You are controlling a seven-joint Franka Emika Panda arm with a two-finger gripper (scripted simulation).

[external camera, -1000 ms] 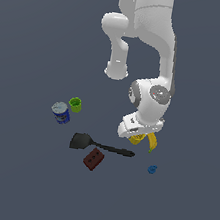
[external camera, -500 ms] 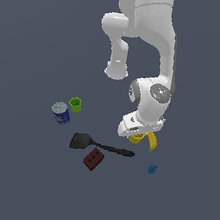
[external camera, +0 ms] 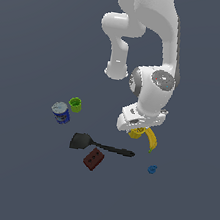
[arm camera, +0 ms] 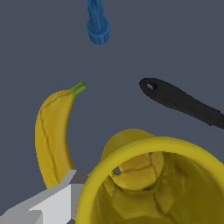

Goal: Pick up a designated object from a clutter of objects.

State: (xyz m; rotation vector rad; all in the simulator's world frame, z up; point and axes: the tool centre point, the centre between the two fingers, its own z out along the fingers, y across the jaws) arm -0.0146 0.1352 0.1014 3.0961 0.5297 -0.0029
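The yellow cup (external camera: 136, 132) sits right under the white hand in the exterior view, partly hidden by it. In the wrist view the yellow cup (arm camera: 153, 183) fills the near field, its round rim open toward the camera. My gripper (external camera: 138, 129) is down around the cup. One grey finger (arm camera: 52, 203) presses against the cup's outer wall; the other finger is hidden. The yellow banana (external camera: 151, 139) lies touching or just beside the cup, and it also shows in the wrist view (arm camera: 50, 135).
A black spatula (external camera: 101, 145) lies to the exterior view's left of the cup; its handle (arm camera: 183, 103) ends near it. A brown-red block (external camera: 93, 159), a blue-white can (external camera: 61, 112), a green cup (external camera: 75, 104) and a tiny blue piece (external camera: 152, 169) lie around.
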